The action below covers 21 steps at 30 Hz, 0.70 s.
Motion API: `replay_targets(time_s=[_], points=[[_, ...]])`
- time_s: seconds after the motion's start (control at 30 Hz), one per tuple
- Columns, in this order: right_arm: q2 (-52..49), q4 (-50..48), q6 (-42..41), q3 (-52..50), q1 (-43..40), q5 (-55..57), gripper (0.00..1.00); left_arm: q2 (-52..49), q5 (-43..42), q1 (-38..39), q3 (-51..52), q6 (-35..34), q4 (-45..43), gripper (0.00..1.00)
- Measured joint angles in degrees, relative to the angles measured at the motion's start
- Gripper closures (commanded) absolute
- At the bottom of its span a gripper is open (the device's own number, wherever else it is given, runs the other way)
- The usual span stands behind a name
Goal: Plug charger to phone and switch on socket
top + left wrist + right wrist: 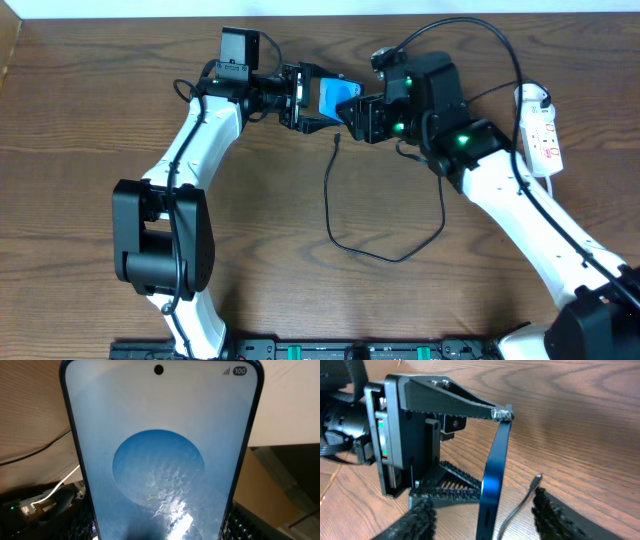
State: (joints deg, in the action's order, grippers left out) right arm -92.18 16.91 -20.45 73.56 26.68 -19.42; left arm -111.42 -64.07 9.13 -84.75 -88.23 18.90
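Clamped across its frame by the left gripper (325, 100), the phone (160, 450), raised on edge above the surface (80, 250) near 12 o'clock. Spread apart just at its 3 o'clock, the right gripper (487, 510), straddling the phone's edge, with the plug tip (536, 479) of the charger (328, 205) lying on the table. Likely rigid, slick and glass-faced: hold by the frame, never the screen. Likely limp and light along the cable: pinch just behind the tip. Only glowing screen from the left wrist; edge-on phone, tip and gap from the right wrist; white socket (543, 135) at 3 o'clock from overhead alone.
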Motion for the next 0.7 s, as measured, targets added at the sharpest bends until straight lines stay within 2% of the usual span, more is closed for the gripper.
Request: replay_targets(time_s=[0.23,0.37,0.7], points=[[-3.9,-3.3,-0.2,0.1,1.1,1.1,0.50,0.0,0.0,0.0,0.0,0.0,0.0,0.35],[-5.0,-4.9,-0.4,0.1,1.6,1.2,0.62,0.0,0.0,0.0,0.0,0.0,0.0,0.35],[-4.9,-5.6,-1.0,0.4,1.6,1.6,0.76,0.0,0.0,0.0,0.0,0.0,0.0,0.35]])
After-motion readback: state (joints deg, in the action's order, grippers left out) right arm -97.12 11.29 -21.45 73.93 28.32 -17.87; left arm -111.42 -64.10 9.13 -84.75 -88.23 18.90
